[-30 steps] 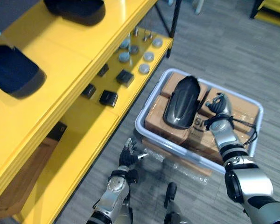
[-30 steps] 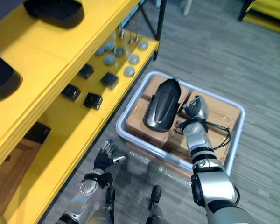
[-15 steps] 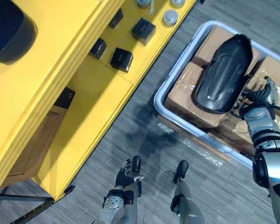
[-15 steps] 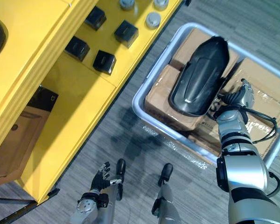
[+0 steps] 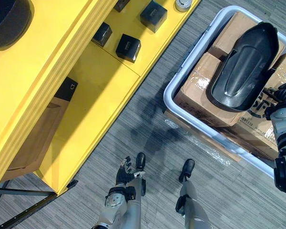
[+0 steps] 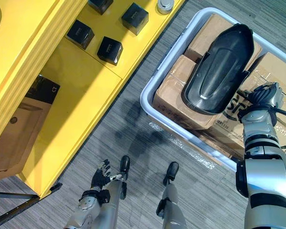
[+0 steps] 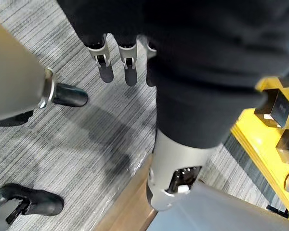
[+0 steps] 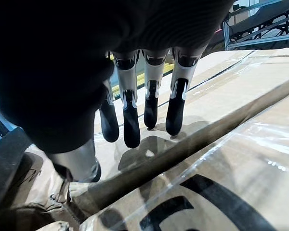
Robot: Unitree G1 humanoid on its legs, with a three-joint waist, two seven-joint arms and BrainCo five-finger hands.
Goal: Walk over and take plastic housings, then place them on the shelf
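**Housing in bin, both hands empty**

Beside the yellow shelf (image 5: 100, 90), the left hand (image 5: 124, 172) is held low, fingers (image 7: 105, 67) relaxed. The glossy black plastic housing (image 5: 243, 67) is laid on boxes (image 8: 221, 159) in the bin (image 5: 168, 97). The right hand (image 6: 265, 94) is seen just beside it. In the right wrist view, its fingers (image 8: 130, 115) are shown straight.

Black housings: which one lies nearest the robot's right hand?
The housing on the cardboard boxes in the grey bin, beside the right hand; the second housing sits on the yellow shelf.
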